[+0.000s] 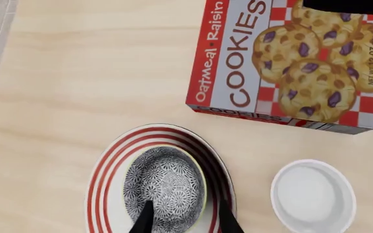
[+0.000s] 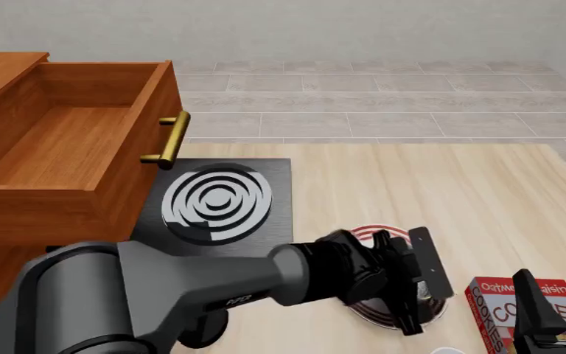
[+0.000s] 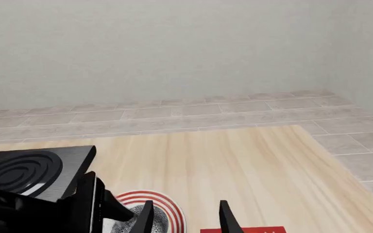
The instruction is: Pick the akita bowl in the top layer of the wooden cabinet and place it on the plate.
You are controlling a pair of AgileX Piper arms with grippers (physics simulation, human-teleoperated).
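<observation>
Speckled bowl (image 1: 165,183) sitting on striped plate (image 1: 102,182), left gripper (image 1: 185,219) spread wide around bowl's rim, right gripper (image 3: 185,219) parted, holding nothing

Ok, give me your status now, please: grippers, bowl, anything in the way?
Left gripper open around bowl, bowl on plate. Right gripper open, empty. Cookie box and white cup close by plate.

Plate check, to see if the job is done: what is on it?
The speckled bowl sits on the plate, between the left claw fingers. The plate's middle is covered.
</observation>
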